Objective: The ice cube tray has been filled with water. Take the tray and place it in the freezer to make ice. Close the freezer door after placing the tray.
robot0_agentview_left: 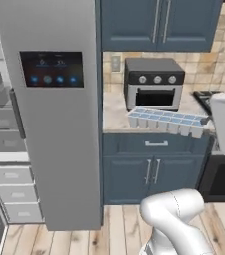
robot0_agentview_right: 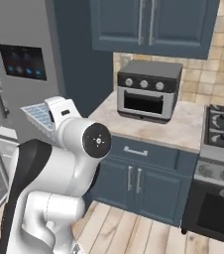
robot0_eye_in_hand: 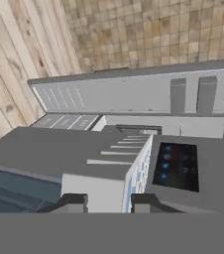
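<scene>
The ice cube tray [robot0_agentview_left: 167,121] is a long white tray with pale-blue water [robot0_agentview_left: 159,115] in its cells. It hangs level in mid-air, well short of the counter. My gripper [robot0_agentview_left: 205,120] is shut on its right end. In the right base view the tray [robot0_agentview_right: 37,115] sticks out left from behind my hand. In the hand view the tray [robot0_eye_in_hand: 134,171] runs away from my gripper [robot0_eye_in_hand: 110,202] toward the freezer [robot0_agentview_left: 5,149]. The freezer stands open at far left, showing white drawers. The freezer door [robot0_eye_in_hand: 134,94] is swung wide, with grey bins on its inner face.
The grey fridge door with the black display panel [robot0_agentview_left: 52,69] is shut, between the tray and the open freezer side. A toaster oven [robot0_agentview_left: 154,82] sits on the counter [robot0_agentview_left: 115,112]. The stove [robot0_agentview_right: 223,129] is to the right. Dark blue cabinets [robot0_agentview_left: 157,22] hang above.
</scene>
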